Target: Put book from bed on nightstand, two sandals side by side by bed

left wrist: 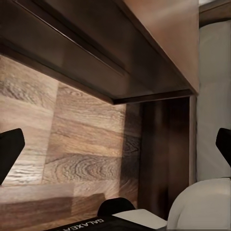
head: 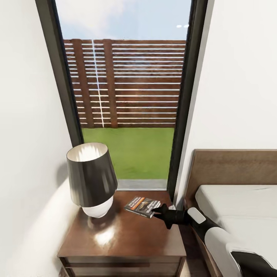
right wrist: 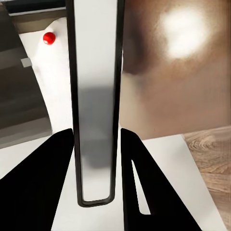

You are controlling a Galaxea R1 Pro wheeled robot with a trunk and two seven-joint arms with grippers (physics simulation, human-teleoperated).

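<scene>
We hold the book (head: 142, 206) pinched in our right gripper (head: 157, 211) over the nightstand (head: 127, 238) beside the lamp (head: 91, 179); next, presumably, lower and let go.

Low dark-brown wooden nightstand (head: 127, 234): top glossy, with a bright reflected highlight. Dark, faintly sheened conical lampshade (head: 91, 177) on a glossy white rounded base (head: 98, 209). Thin paperback book (head: 142, 206): printed cover, slight gloss. Bed headboard (head: 234, 167): brown wood, matt, fine grain. Light-grey mattress (head: 238, 207): smooth, matt. Wood-plank floor (left wrist: 72, 144): strong grain, satin. Black gripper (head: 159, 211): matt black, plastic-looking.
</scene>
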